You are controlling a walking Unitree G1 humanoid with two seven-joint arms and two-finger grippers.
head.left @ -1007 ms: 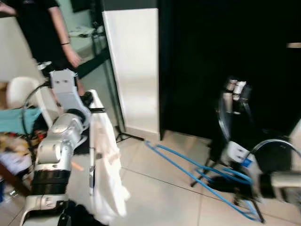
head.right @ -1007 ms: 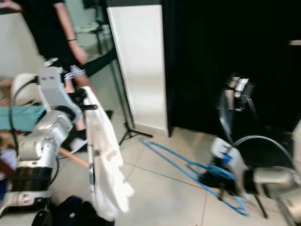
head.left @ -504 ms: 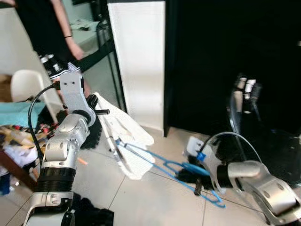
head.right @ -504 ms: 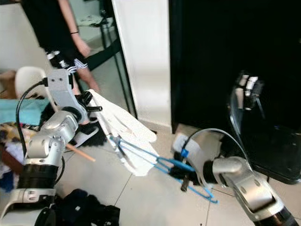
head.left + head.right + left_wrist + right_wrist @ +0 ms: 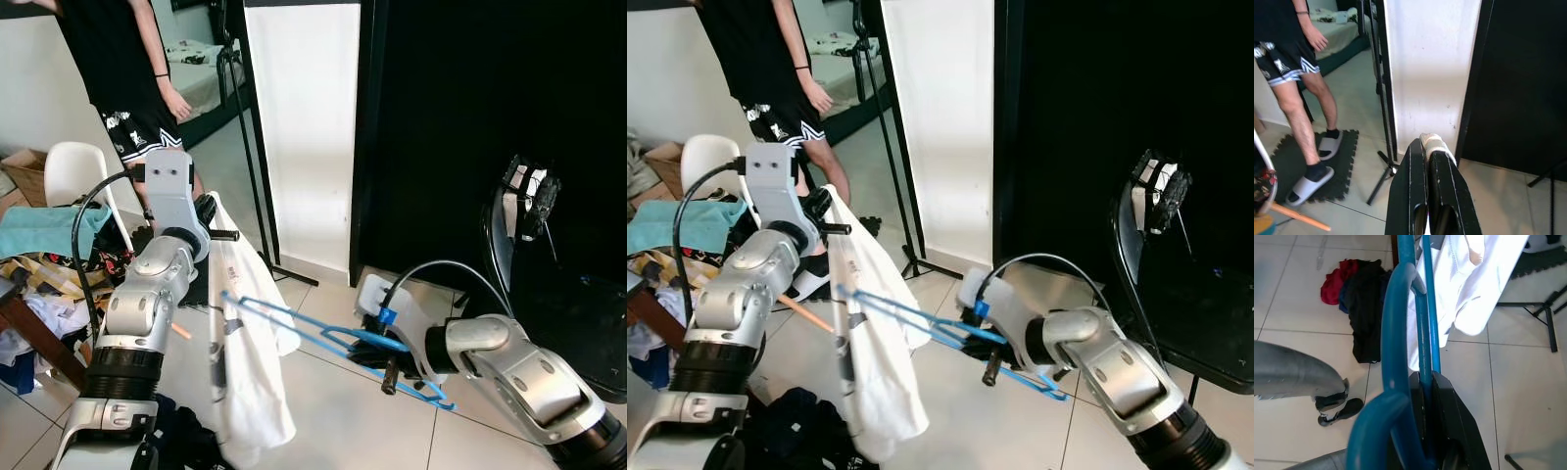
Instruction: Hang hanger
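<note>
Since half a second ago the white shirt point(image 5: 245, 343) has dropped from its flung-out spread and now hangs straight down from my left gripper point(image 5: 1427, 147), and the camera has swung a little so the person shows more fully.

Nearest to me, a heap of dark clothes point(image 5: 798, 421) lies on the tiled floor point(image 5: 333, 421) below my left arm. My left gripper is raised at about chest height, its two black fingers point(image 5: 1410, 186) pressed together on a fold of the shirt's white cloth, which pokes out past the tips. The shirt hangs from that pinch almost to the floor.

My right gripper point(image 5: 1425, 382) is lower and to the right, fingers clamped on the blue hanger point(image 5: 323, 338) close to its hook. The hanger is held roughly level above the tiles, its long end reaching left to the shirt, where it touches or enters the cloth; I cannot tell which.

To my left are a white chair point(image 5: 69, 176) and a cluttered pile of clothes point(image 5: 49, 264). To my right stands a black chair point(image 5: 1176, 294).

Further back a person point(image 5: 127, 69) in a black top and shorts stands on a dark mat point(image 5: 1293, 166), beside a thin black stand point(image 5: 892, 147) and a white panel point(image 5: 304, 127) next to a dark opening.
</note>
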